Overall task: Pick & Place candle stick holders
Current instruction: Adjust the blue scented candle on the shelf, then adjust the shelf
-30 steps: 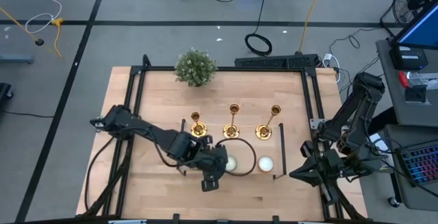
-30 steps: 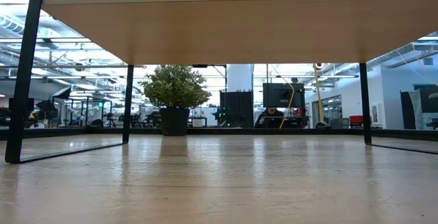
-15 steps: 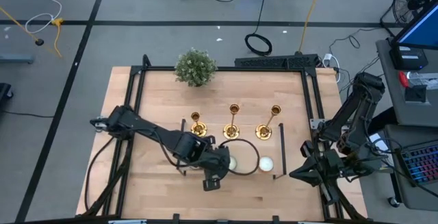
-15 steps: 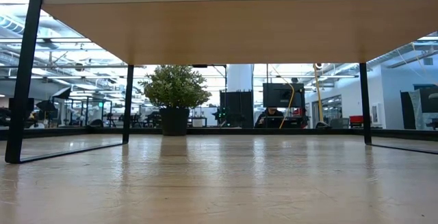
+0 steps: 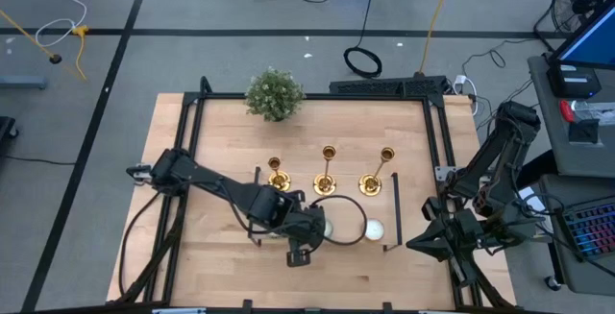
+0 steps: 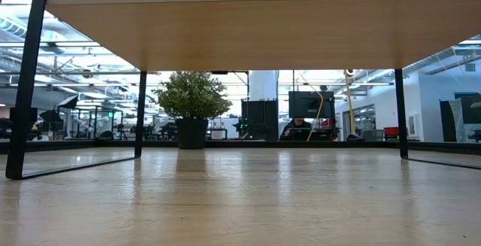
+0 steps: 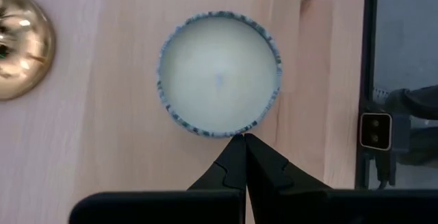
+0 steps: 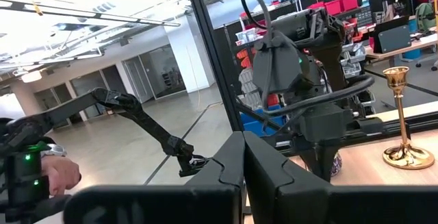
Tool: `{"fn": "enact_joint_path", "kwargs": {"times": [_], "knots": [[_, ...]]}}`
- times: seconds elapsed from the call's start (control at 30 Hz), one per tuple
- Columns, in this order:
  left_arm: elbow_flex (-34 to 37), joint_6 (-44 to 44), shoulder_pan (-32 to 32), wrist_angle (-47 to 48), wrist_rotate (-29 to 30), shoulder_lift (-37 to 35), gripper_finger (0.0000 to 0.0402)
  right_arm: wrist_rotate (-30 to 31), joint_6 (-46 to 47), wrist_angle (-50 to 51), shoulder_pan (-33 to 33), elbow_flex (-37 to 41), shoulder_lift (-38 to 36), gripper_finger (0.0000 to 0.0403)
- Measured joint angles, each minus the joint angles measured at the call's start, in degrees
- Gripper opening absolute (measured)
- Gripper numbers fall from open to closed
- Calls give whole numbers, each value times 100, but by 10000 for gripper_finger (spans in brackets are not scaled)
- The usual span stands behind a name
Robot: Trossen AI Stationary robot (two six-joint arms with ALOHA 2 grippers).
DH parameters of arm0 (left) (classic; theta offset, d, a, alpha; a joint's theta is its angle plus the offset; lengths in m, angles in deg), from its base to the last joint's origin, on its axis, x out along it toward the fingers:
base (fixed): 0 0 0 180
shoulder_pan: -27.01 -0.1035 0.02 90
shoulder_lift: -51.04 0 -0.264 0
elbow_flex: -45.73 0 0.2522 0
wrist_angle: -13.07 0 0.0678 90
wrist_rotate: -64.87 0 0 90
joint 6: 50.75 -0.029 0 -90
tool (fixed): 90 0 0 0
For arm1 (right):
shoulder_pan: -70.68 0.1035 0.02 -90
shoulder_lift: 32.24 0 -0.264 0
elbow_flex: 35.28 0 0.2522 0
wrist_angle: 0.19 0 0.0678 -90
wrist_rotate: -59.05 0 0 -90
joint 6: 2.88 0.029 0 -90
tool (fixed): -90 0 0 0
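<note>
Overhead, you look straight down on the whole table (image 5: pixel 211 151) and both arms. Your low camera sits at tabletop height, facing level across the boards toward the plant (image 6: pixel 193 104), also seen from above. Your left wrist camera stares down close on a candle (image 7: pixel 219 73); your right wrist camera faces sideways across the table at the other arm.

No readable text, label, brand, number or sign shows in any view.

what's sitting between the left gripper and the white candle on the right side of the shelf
Another round candle: in the high view it sits between the left gripper, jaws shut, and the white candle. The left wrist view shows it just past the fingertips.
</note>
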Motion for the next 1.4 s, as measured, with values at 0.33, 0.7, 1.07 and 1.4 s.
{"fn": "enact_joint_path", "kwargs": {"times": [0.33,0.7,1.07,1.4], "knots": [[0,-105,-84,2,-11,0,0,0,-1,-1,-1,0,0,0],[0,-131,-98,4,-14,-2,0,0,-1,-1,-1,0,0,0],[1,-149,-127,-79,-61,13,0,0,-45,-1,-4,0,0,0],[2,-122,-148,-2,-145,15,0,1,-43,-1,-4,0,1,0]]}}
